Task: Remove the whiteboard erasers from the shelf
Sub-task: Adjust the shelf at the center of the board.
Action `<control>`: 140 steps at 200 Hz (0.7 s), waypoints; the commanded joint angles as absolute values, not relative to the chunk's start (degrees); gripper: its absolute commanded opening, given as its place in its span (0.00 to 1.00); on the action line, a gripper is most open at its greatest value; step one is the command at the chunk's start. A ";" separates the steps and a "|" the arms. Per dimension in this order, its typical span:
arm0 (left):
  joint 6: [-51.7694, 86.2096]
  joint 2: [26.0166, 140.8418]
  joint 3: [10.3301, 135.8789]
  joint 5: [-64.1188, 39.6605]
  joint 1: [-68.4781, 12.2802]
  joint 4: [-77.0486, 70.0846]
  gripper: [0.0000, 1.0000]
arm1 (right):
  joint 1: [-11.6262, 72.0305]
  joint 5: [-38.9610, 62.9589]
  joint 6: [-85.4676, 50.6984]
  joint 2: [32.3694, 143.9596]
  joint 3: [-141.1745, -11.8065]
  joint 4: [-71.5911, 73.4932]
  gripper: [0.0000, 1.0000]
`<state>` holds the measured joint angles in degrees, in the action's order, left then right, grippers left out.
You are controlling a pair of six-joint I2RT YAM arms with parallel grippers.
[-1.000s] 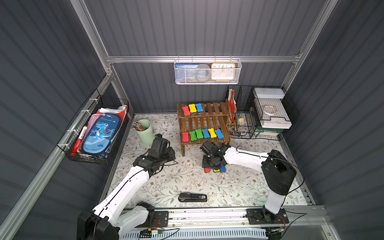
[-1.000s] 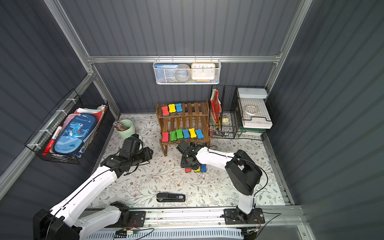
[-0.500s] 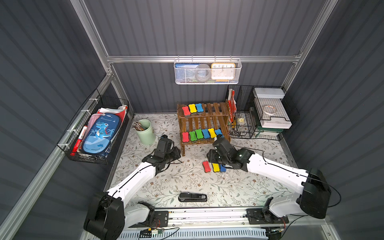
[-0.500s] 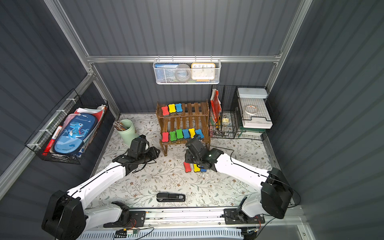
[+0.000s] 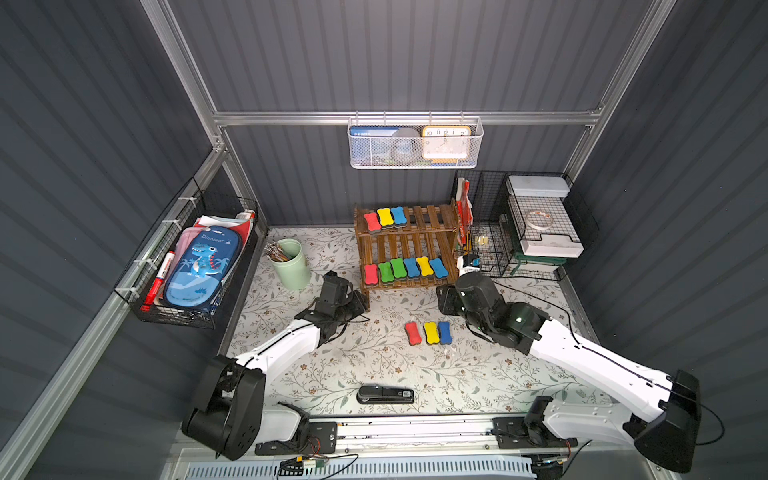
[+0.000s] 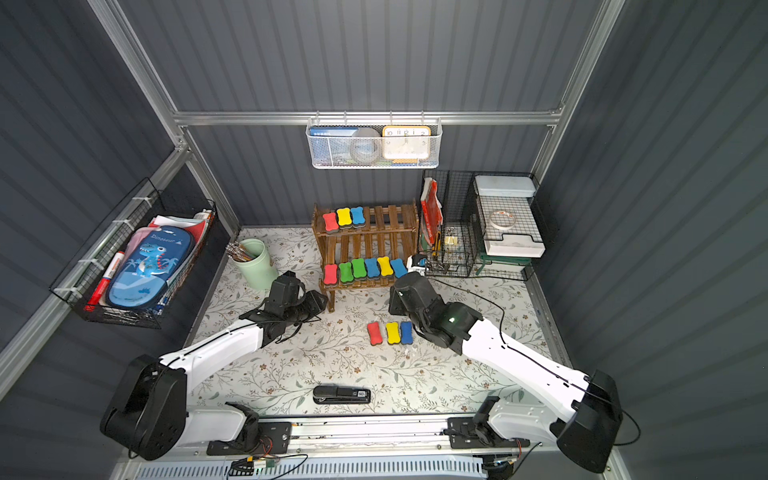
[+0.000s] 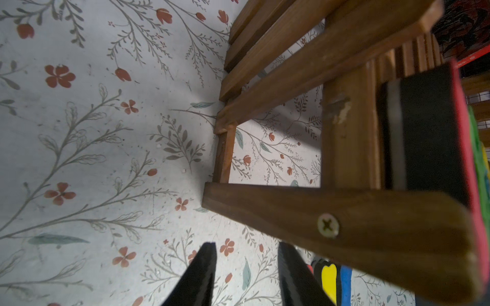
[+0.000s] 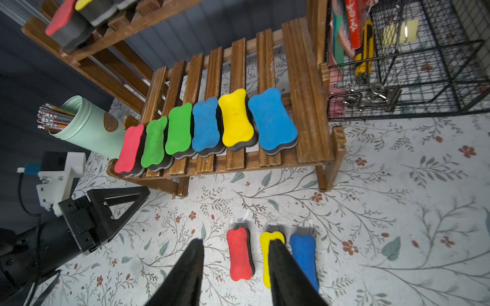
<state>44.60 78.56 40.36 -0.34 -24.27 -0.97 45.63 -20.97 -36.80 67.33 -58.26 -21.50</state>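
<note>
Left tool (image 7: 246,246) of mine is spread with nothing between its fingers, low over the tabletop (image 5: 374,361) just beside the front left leg of the shelf (image 5: 432,216). It is close to the end red eraser (image 7: 429,127) on the lower tier. My right tool (image 8: 236,242) is spread and empty too, hanging above the tabletop near the shelf's front right corner. Nine of the whiteboard erasers (image 5: 398,268) sit on the shelf. The upper row (image 5: 385,217) of red, yellow and blue is at the left end of the top tier. The lower row (image 5: 411,267) of red, green, green, blue, yellow and blue is packed side by side along the bottom tier. Three more form a loose row (image 5: 431,332) of red, yellow and blue on the tabletop, colored sides up, near my right tool. A black stapler (image 5: 385,395) lies well apart toward the front edge, and a green pencil cup (image 5: 291,266) stands left of the shelf.
</note>
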 commanded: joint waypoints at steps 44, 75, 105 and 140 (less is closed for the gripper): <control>46.06 83.99 44.37 0.48 -21.34 -5.35 0.51 | 43.47 -22.85 -36.85 64.97 -57.16 -23.51 0.45; 45.45 85.69 46.48 0.04 -20.57 -3.88 0.51 | 42.43 -22.34 -37.27 64.87 -56.80 -23.56 0.44; 45.51 83.62 45.75 -0.44 -20.55 -0.11 0.51 | 41.28 -21.38 -37.18 64.60 -56.88 -23.20 0.45; 44.09 73.42 43.99 3.77 -21.13 7.36 0.60 | 39.42 -20.79 -36.83 64.26 -57.04 -22.61 0.46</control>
